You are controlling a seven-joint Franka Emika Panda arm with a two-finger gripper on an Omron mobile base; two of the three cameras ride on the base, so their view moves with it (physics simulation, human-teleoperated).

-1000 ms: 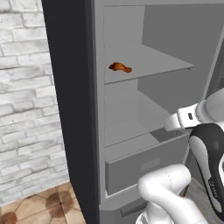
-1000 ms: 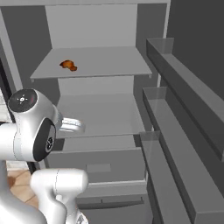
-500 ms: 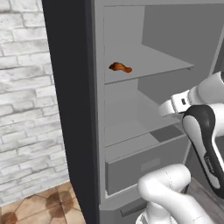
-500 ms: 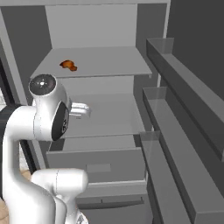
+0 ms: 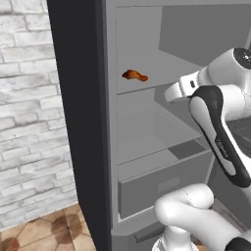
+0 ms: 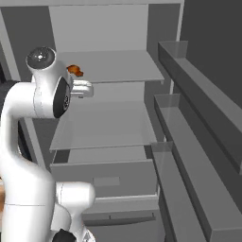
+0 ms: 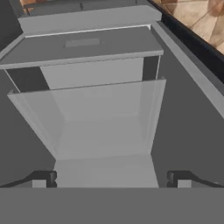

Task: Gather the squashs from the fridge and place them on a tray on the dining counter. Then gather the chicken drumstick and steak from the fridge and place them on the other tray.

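You had the fridge [image 5: 78, 122] standing open, with the chicken drumstick [image 5: 134, 75] lying on its upper shelf [image 6: 118, 66] near the left inner wall. The gripper [image 7: 111, 178] was spread fully wide and held nothing, its fingertips [image 7: 41, 179] looking down over a lower shelf [image 7: 100, 118] and the drawer [image 7: 83, 46].

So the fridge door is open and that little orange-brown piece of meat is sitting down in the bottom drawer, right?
Not quite. The fridge is open, but the chicken drumstick lies on the upper shelf, near its left side, not in the drawer at the bottom. The left base view shows it most clearly, and the right base view shows it just behind the arm.
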